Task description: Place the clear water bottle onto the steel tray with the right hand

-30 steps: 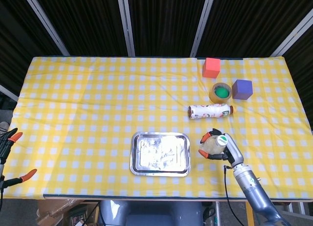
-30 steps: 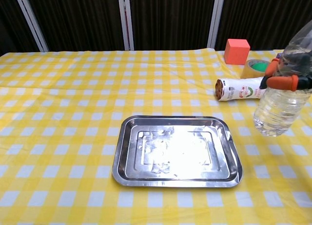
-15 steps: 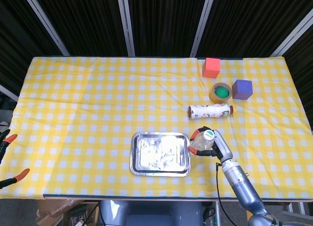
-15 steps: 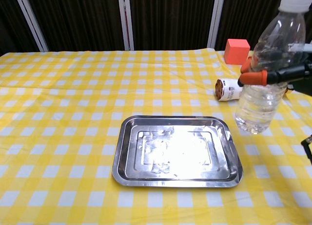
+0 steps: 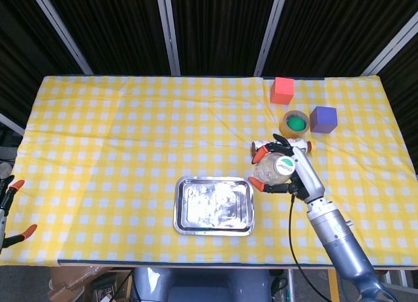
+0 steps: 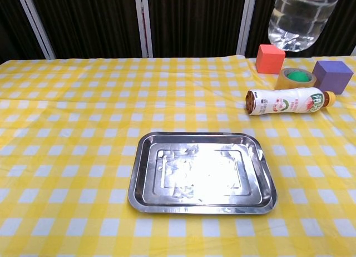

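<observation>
Head view shows the right hand (image 5: pixel 279 169) grasping the bottle (image 5: pixel 277 170) aloft, just right of the tray (image 5: pixel 214 205); releasing there would likely drop it beside the rim.

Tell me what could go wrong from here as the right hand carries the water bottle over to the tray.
The right hand holds the clear water bottle high above the table, short of the steel tray; if the grip slips, the bottle would probably bounce or roll. The printed bottle lies just below, so a straight descent could knock it. The tray's rim is low, so an off-centre placement might tip the bottle.
</observation>
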`<state>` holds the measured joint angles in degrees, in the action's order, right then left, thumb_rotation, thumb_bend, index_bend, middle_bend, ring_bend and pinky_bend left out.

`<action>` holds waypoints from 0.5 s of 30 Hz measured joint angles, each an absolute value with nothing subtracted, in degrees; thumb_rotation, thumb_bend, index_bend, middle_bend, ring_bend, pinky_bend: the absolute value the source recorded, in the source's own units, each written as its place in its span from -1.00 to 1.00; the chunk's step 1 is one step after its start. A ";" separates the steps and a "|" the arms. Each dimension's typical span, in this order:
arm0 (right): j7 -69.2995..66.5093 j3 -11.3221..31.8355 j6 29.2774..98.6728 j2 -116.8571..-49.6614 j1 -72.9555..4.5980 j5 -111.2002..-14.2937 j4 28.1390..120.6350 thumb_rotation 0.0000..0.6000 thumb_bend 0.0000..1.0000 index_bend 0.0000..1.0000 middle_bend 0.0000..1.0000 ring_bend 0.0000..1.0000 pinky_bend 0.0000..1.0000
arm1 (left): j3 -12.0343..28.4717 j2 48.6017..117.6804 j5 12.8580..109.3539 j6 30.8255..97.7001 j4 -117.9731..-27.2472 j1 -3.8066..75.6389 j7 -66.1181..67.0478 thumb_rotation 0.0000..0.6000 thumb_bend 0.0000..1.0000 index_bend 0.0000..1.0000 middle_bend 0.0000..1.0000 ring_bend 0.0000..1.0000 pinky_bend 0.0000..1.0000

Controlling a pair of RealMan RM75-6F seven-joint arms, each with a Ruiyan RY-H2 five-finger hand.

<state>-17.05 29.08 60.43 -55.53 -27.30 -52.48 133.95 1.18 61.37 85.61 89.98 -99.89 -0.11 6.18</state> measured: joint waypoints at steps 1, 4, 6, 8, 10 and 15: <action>-16.75 28.69 60.29 -55.04 -27.30 -51.74 133.95 1.00 -0.22 0.61 0.30 -0.37 -1.00 | 1.20 61.36 85.67 90.08 -99.91 -0.15 6.08 1.00 -0.74 -0.76 -0.93 -1.00 -1.00; -16.89 26.28 59.08 -55.39 -27.04 -51.31 132.13 1.00 -0.22 0.61 0.30 -0.37 -1.00 | 1.20 61.33 86.03 90.47 -99.92 -0.31 5.79 1.00 -0.74 -0.76 -0.93 -1.00 -1.00; -17.43 24.31 58.00 -56.40 -26.71 -51.51 129.97 1.00 -0.22 0.61 0.30 -0.37 -1.00 | 1.21 61.35 86.24 90.56 -99.91 -0.34 5.56 1.00 -0.74 -0.76 -0.93 -1.00 -1.00; -18.83 21.80 56.44 -58.40 -26.14 -52.18 126.66 1.00 -0.22 0.61 0.30 -0.37 -1.00 | 1.28 61.43 86.18 90.54 -99.78 -0.33 5.63 1.00 -0.74 -0.76 -0.93 -1.00 -1.00; -21.03 19.49 54.71 -60.98 -25.50 -53.23 122.69 1.00 -0.21 0.61 0.30 -0.37 -1.00 | 1.32 61.52 86.18 90.52 -99.75 -0.32 5.66 1.00 -0.74 -0.76 -0.93 -1.00 -1.00; -27.74 15.45 51.03 -67.79 -24.08 -57.70 112.90 1.00 -0.21 0.61 0.30 -0.37 -1.00 | 1.42 61.69 86.27 90.79 -99.74 -0.42 5.97 1.00 -0.74 -0.76 -0.93 -1.00 -1.00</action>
<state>-27.74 15.45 51.03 -67.79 -24.08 -57.70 112.90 1.42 61.69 86.27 90.79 -99.74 -0.42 5.97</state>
